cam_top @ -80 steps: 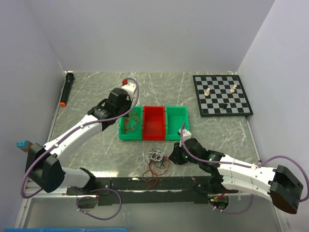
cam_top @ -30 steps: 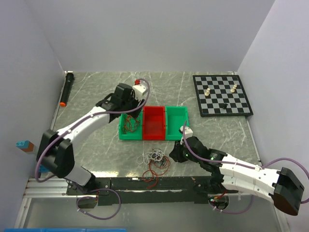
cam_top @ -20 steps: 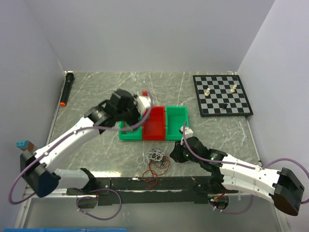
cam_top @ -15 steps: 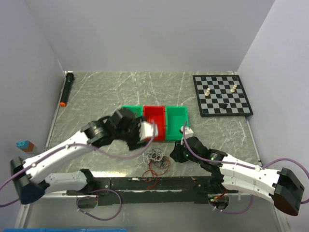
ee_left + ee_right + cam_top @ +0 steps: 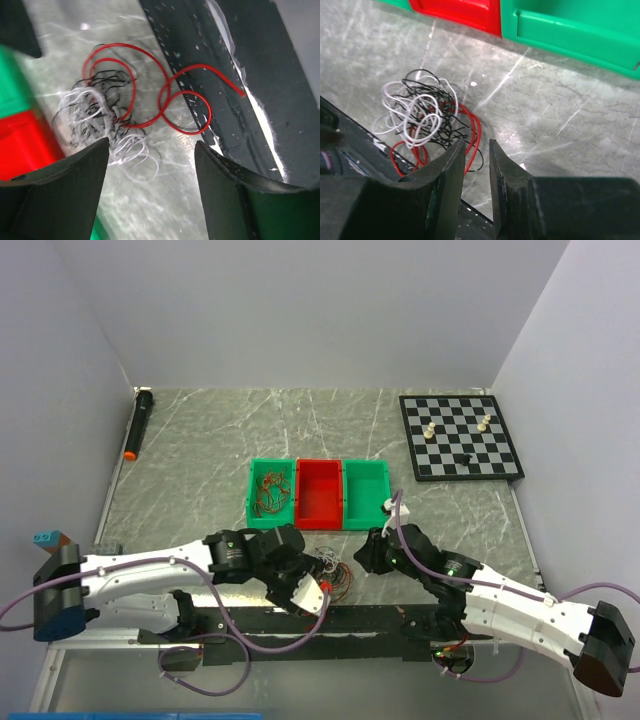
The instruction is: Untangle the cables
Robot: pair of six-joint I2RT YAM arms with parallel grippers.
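Between my two grippers, on the table (image 5: 200, 440) by the near rail (image 5: 360, 620), sits the tangle of cables (image 5: 322, 565). My left gripper (image 5: 150, 147) gapes wide, the knot straight ahead just off its tips. My right gripper (image 5: 476, 145), narrowed to a slit and holding nothing, faces it from the opposite side, seemingly farther off.

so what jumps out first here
The tangle of red, white and black cables at the near edge of the table, with the left gripper and right gripper close on either side. Behind it sits a row of green, red, green bins, and a chessboard at far right.
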